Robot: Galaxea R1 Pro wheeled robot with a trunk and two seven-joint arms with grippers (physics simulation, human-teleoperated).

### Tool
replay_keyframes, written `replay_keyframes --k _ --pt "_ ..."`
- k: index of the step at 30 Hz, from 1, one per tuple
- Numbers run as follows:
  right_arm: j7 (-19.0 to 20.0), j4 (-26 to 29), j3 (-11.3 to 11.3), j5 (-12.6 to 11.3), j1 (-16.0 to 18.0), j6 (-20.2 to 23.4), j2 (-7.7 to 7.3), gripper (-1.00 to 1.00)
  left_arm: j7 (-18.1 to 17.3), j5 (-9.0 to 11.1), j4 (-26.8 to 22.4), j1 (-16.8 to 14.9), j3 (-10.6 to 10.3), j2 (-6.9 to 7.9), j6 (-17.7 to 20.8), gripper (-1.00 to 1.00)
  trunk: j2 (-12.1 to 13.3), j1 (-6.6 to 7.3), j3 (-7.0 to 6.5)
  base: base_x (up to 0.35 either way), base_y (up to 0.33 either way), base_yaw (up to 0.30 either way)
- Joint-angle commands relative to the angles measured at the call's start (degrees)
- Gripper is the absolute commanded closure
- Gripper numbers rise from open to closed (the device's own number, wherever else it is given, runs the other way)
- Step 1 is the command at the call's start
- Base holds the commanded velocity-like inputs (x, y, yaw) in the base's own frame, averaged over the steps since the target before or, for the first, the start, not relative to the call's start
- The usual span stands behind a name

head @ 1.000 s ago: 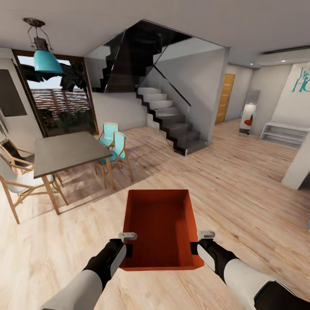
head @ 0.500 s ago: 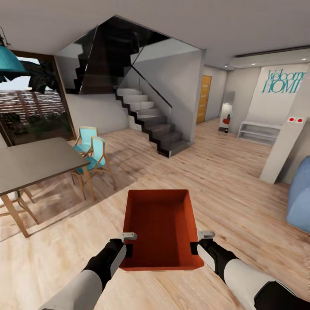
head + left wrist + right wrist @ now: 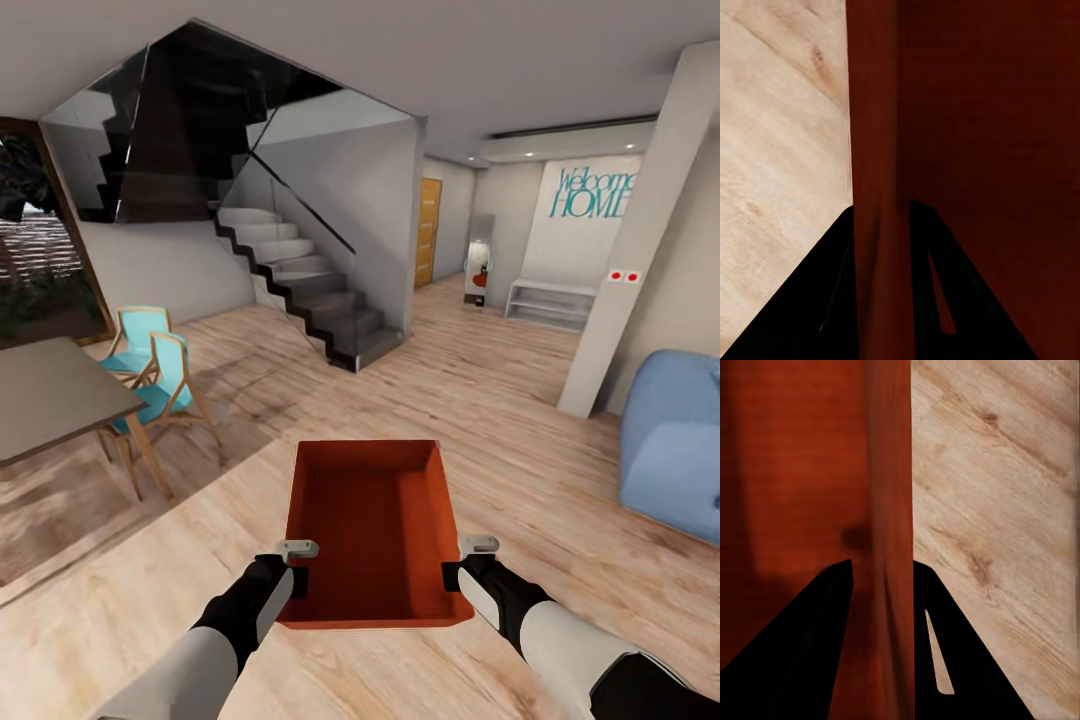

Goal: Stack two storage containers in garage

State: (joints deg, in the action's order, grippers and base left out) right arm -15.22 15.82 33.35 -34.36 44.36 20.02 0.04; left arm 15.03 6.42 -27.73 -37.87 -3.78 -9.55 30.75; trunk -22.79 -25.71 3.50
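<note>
The bin (image 3: pixel 372 530) rides in front of the robot, held level above the wood floor (image 3: pixel 520 400) by both arms. The left gripper (image 3: pixel 296 572) pinches the left wall near the bin's near corner, and the right gripper (image 3: pixel 456 570) pinches the right wall opposite. In each wrist view the jaws straddle a wall (image 3: pixel 876 180), one dark finger (image 3: pixel 825 645) on either side and closed narrow against it, so both grips look firm.

This is the carry, and the bin is not yet in the garage: the stairs (image 3: pixel 310 290), a blue sofa (image 3: pixel 672 450), a dining table (image 3: pixel 50 395) with teal chairs (image 3: pixel 150 365) and a hallway with an orange door (image 3: pixel 429 232) lie ahead. The second bin cannot be seen here.

To carry well, I judge the arms should hold their pose and spacing so neither wall twists out of its grip. Turn the base smoothly, steer between the table and the pillar (image 3: pixel 640 240) with margin on both sides, and keep the bin flat and clear of furniture. Sudden stops risk slip at the thin walls.
</note>
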Motion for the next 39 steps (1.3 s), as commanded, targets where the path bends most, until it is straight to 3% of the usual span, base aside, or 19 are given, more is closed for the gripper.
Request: replay_keyframes --k 1,13,39 --pt "-0.34 0.35 1.55 -0.84 0.11 0.02 -0.04 1.0 0.79 0.51 2.6 -0.01 -0.96 0.3 0.45 1.0 -0.13 -0.07 0.1 0.322 0.0 -0.261" --pt "-0.34 0.35 1.55 -0.8 0.11 0.02 -0.04 1.0 0.79 0.52 2.6 -0.01 -0.96 0.31 0.45 1.0 -0.13 -0.07 -0.19 0.322 0.0 -0.254" --pt "-0.34 0.35 1.55 -0.8 0.11 0.02 -0.04 1.0 0.7 0.52 2.6 -0.01 -0.96 0.32 0.54 1.0 -0.13 -0.07 -0.2 0.322 0.0 -0.008"
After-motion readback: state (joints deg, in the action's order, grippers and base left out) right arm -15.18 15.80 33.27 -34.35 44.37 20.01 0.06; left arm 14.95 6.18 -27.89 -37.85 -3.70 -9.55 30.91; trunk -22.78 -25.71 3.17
